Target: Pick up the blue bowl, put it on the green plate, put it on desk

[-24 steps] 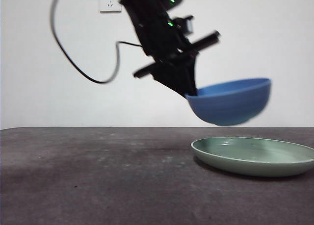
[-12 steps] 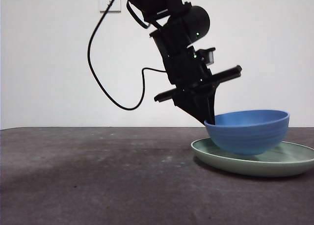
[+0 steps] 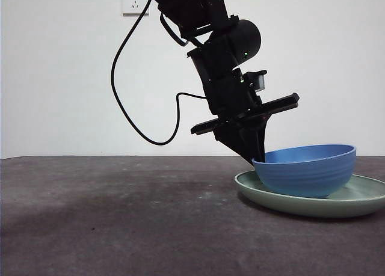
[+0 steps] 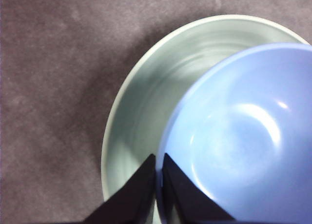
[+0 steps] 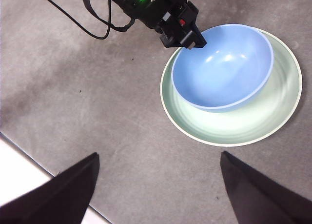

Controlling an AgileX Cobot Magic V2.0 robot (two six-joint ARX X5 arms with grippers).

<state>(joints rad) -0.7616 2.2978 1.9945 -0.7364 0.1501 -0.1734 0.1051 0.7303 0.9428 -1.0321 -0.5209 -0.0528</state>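
The blue bowl (image 3: 307,171) sits in the green plate (image 3: 313,205) at the right of the desk (image 3: 120,216), tipped slightly, its left rim lower. My left gripper (image 3: 258,158) reaches down from above and is shut on the bowl's left rim. In the left wrist view its two jaws pinch the rim of the blue bowl (image 4: 243,136) over the green plate (image 4: 141,102). The right wrist view looks down from high up on the blue bowl (image 5: 222,65), the green plate (image 5: 234,129) and the left gripper (image 5: 187,41). My right gripper (image 5: 158,158) hangs open, holding nothing.
A black cable (image 3: 129,107) loops down from the left arm, above the desk. A wall socket (image 3: 135,0) is on the white wall behind. The desk's edge (image 5: 29,160) shows near the right gripper.
The left gripper has carried the blue bowl down and rightward from the air onto the green plate. The bowl has settled lower in the last half second.
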